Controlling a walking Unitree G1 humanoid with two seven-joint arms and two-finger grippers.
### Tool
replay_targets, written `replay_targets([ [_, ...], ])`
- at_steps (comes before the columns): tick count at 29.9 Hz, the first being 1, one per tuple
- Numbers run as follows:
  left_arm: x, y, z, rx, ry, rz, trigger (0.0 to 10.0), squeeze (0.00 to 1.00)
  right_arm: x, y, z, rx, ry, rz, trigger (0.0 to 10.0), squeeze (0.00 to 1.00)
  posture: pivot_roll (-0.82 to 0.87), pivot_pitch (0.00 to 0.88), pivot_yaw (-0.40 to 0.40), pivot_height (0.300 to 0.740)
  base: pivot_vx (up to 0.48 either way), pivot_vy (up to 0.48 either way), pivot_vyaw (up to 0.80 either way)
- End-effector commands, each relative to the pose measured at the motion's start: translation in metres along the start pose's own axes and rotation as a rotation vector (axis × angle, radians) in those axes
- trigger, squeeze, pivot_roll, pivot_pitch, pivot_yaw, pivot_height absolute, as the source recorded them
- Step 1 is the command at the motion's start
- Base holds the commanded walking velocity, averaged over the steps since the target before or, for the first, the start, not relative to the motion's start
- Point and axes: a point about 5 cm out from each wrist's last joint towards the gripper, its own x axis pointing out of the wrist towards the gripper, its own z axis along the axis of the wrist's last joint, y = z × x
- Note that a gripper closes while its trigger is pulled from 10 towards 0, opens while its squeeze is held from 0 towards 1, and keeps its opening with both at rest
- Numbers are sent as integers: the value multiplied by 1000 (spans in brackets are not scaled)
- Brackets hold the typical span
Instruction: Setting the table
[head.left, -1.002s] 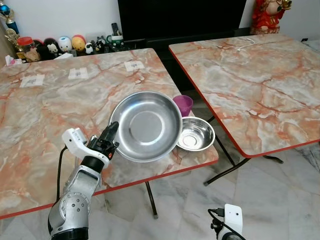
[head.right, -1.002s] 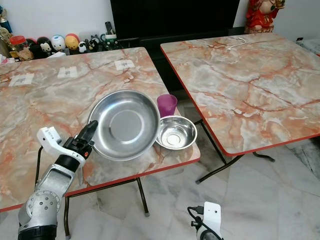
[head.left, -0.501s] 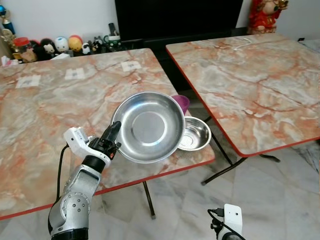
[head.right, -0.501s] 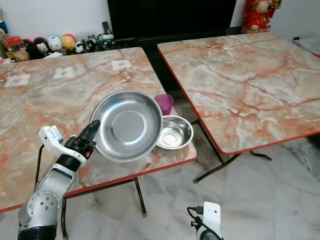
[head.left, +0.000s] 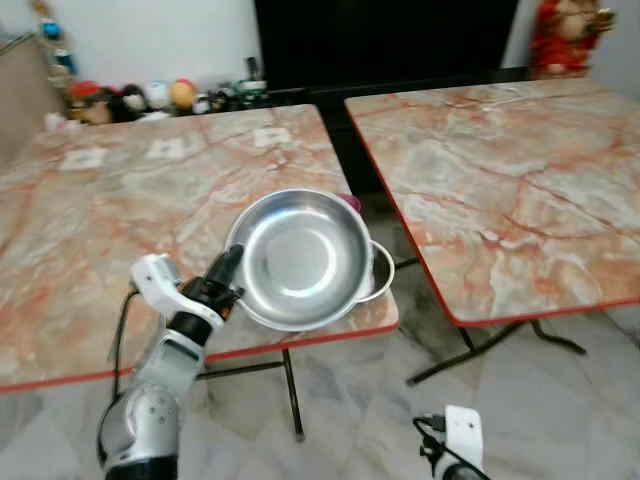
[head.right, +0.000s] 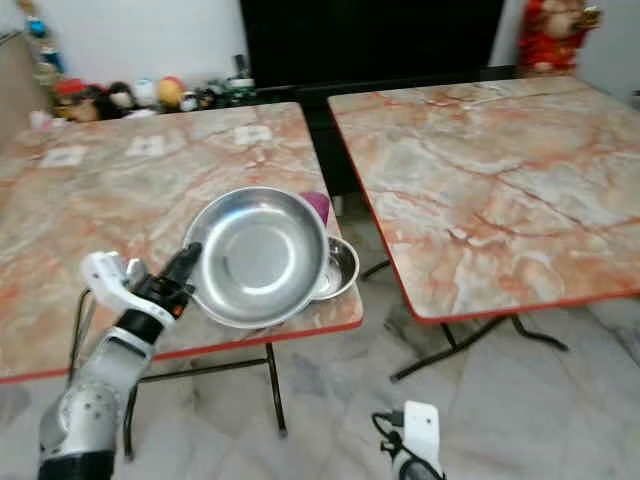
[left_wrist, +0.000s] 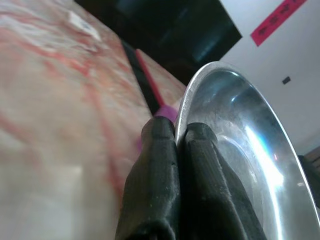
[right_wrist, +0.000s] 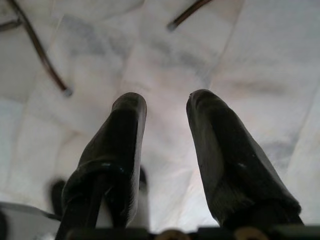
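Note:
A large steel plate is held tilted above the near corner of the left marble table, with my left gripper shut on its left rim. In the left wrist view the two black fingers pinch the plate's edge. Behind and under the plate, a small steel bowl and a purple cup stand on the table, both mostly hidden. My right gripper hangs low over the floor, open and holding nothing.
A second marble table stands to the right, with a gap between the two. Toys and figurines line the far wall by a dark TV. White paper labels lie on the left table. Marble floor lies below.
The plate is still held up and tilted in my left gripper, now covering more of the bowl and cup. The camera has pulled back and shifted.

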Motion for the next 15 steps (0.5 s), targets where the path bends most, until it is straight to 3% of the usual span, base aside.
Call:
replay_targets([
  [1,3,-3,4,13,-15,-15,10000,0,0,3,1,5,1,4,10000,0,-33,0,-2,740,0,-454,0],
  [15,5,-1,8,29,-33,8,10000,0,1,7,2,-1,1,18,10000,0,-17,0,-6,740,0,-453,0],
])
